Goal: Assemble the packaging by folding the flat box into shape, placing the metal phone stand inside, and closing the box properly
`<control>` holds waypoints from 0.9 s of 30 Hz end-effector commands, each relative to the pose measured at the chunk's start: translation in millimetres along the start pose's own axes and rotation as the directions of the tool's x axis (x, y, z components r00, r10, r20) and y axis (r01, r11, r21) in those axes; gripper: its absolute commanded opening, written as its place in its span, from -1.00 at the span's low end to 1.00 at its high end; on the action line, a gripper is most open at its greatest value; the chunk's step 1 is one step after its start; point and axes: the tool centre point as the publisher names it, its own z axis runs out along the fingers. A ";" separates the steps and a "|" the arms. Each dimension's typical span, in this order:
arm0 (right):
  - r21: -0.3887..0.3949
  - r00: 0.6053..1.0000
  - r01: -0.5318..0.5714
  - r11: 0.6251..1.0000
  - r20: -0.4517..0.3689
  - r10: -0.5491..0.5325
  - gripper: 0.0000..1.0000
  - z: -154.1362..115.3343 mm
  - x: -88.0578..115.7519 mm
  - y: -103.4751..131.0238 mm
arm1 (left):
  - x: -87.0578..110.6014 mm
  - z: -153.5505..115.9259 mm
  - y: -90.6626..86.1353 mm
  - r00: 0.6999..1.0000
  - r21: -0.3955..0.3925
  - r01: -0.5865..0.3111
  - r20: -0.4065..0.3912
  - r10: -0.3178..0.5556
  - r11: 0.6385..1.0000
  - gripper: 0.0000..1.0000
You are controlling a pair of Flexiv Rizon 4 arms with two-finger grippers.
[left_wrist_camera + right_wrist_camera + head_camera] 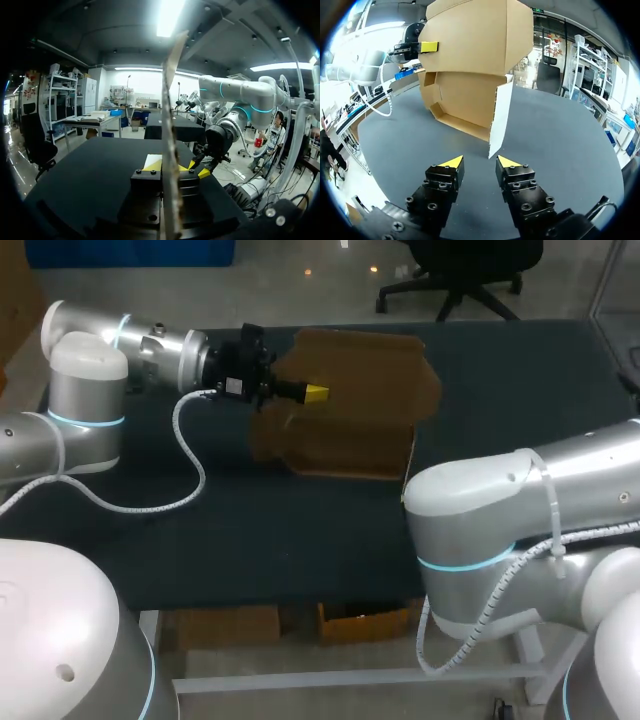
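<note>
The brown cardboard box [352, 405] stands partly folded at the back middle of the dark table [300, 530], its flaps up. My left gripper [315, 393] comes in from the left and is shut on an upright panel of the box; in the left wrist view that panel [170, 115] shows edge-on between the fingers. My right gripper [480, 162] hovers open over the table a short way before the box [470, 55], close to a pale flap edge [500, 120]. In the head view the right arm's own elbow [480, 510] hides its gripper. No metal phone stand shows in any view.
Bare dark tabletop lies before and to both sides of the box. The left arm's white cable [190, 470] loops over the table's left part. The right arm's elbow hangs over the front right of the table.
</note>
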 end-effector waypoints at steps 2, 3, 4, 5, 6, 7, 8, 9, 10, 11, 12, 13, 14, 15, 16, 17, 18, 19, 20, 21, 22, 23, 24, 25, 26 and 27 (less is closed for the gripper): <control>0.000 0.996 0.022 1.000 -0.087 -0.022 -0.23 -9.9 -9.8 -1.6 | 0.1 1.0 1.9 1.000 0.001 0.000 0.000 0.000 1.000 -1.00; -0.003 0.995 0.028 1.000 -0.098 -0.028 -0.24 -11.1 -10.3 -1.5 | 0.1 1.0 1.9 1.000 0.001 0.000 0.000 0.000 1.000 -1.00; -0.003 0.994 0.036 0.999 -0.104 -0.036 -0.24 -12.5 -11.0 -1.3 | 0.1 1.0 1.9 1.000 0.001 0.000 0.000 0.000 1.000 -1.00; -0.004 0.993 0.040 0.999 -0.107 -0.041 -0.24 -13.6 -12.1 -1.1 | 0.1 1.0 1.9 1.000 0.001 0.000 0.000 0.000 1.000 -1.00; -0.004 0.993 0.040 0.999 -0.107 -0.041 -0.24 -13.6 -12.1 -1.1 | 0.1 1.0 1.9 1.000 0.001 0.000 0.000 0.000 1.000 -1.00; -0.015 0.990 0.054 0.998 -0.130 -0.055 -0.23 -17.0 -15.5 -0.6 | 0.1 1.0 1.9 1.000 0.001 0.000 0.000 0.000 1.000 -1.00; -0.012 0.989 0.064 0.998 -0.131 -0.065 -0.23 -17.9 -16.7 -0.5 | 0.1 1.0 1.9 1.000 0.001 0.000 0.000 0.000 1.000 -1.00; -0.013 0.988 0.069 0.998 -0.136 -0.070 -0.23 -18.5 -17.9 -0.4 | 0.1 1.0 1.9 1.000 0.001 0.000 0.000 0.000 1.000 -1.00; -0.018 0.986 0.073 0.997 -0.148 -0.075 -0.23 -19.3 -19.9 -0.3 | 0.1 1.0 1.9 1.000 0.001 0.000 0.000 0.000 1.000 -1.00; -0.014 0.985 0.081 0.997 -0.150 -0.082 -0.24 -19.9 -21.2 -0.2 | 0.1 1.0 1.9 1.000 0.001 0.000 0.000 0.000 1.000 -1.00; -0.010 0.983 0.090 0.996 -0.157 -0.091 -0.23 -20.2 -22.3 -0.3 | 0.1 1.0 1.9 1.000 0.001 0.000 0.000 0.000 1.000 -1.00; -0.008 0.983 0.092 0.996 -0.157 -0.092 -0.23 -20.4 -23.8 -0.8 | 0.1 1.0 1.9 1.000 0.001 0.000 0.000 0.000 1.000 -1.00; -0.005 0.983 0.095 0.995 -0.158 -0.095 -0.24 -20.6 -24.9 -1.2 | 0.1 1.0 1.9 1.000 0.001 0.000 0.000 0.000 1.000 -1.00; -0.002 0.982 0.103 0.995 -0.161 -0.102 -0.26 -20.9 -25.8 -1.9 | 0.1 1.0 1.9 1.000 0.001 0.000 0.000 0.000 1.000 -1.00; -0.001 0.981 0.107 0.994 -0.162 -0.105 -0.28 -21.1 -26.8 -2.8 | 0.1 1.0 1.9 1.000 0.001 0.000 0.000 0.000 1.000 -1.00; 0.000 0.980 0.110 0.994 -0.164 -0.109 -0.29 -21.3 -28.3 -3.7 | 0.1 1.0 1.9 1.000 0.001 0.000 0.000 0.000 1.000 -1.00; -0.002 0.979 0.115 0.993 -0.169 -0.114 -0.30 -21.5 -29.9 -4.5 | 0.1 1.0 1.9 1.000 0.001 0.000 0.000 0.000 1.000 -1.00; -0.002 0.978 0.119 0.993 -0.172 -0.118 -0.31 -21.5 -32.4 -5.3 | 0.1 1.0 1.9 1.000 0.001 0.000 0.000 0.000 1.000 -1.00; -0.002 0.977 0.124 0.992 -0.175 -0.123 -0.33 -21.3 -34.1 -5.6 | 0.1 1.0 1.9 1.000 0.001 0.000 0.000 0.000 1.000 -1.00; -0.004 0.974 0.131 0.991 -0.185 -0.130 -0.33 -21.0 -35.7 -5.8 | 0.1 1.0 1.9 1.000 0.001 0.000 0.000 0.000 1.000 -1.00; -0.003 0.972 0.140 0.990 -0.189 -0.138 -0.32 -20.7 -37.5 -5.8 | 0.1 1.0 1.9 1.000 0.001 0.000 0.000 0.000 1.000 -1.00; 0.001 0.970 0.151 0.989 -0.195 -0.148 -0.32 -20.0 -39.7 -5.9 | 0.1 1.0 1.9 1.000 0.001 0.000 0.000 0.000 1.000 -1.00; 0.002 0.966 0.165 0.986 -0.203 -0.161 -0.31 -19.1 -41.6 -5.8 | 0.1 1.0 1.9 1.000 0.001 0.000 0.000 0.000 1.000 -1.00; 0.000 0.963 0.176 0.984 -0.207 -0.172 -0.31 -18.6 -42.2 -5.6 | 0.1 1.0 1.9 1.000 0.001 0.000 0.000 0.000 1.000 -1.00; -0.002 0.957 0.190 0.982 -0.221 -0.186 -0.31 -17.3 -43.4 -5.3 | 0.1 1.0 1.9 1.000 0.001 0.000 0.000 0.000 1.000 -1.00; -0.005 0.951 0.202 0.979 -0.238 -0.197 -0.31 -15.7 -44.9 -5.3 | 0.1 1.0 1.9 1.000 0.001 0.000 0.000 0.000 1.000 -1.00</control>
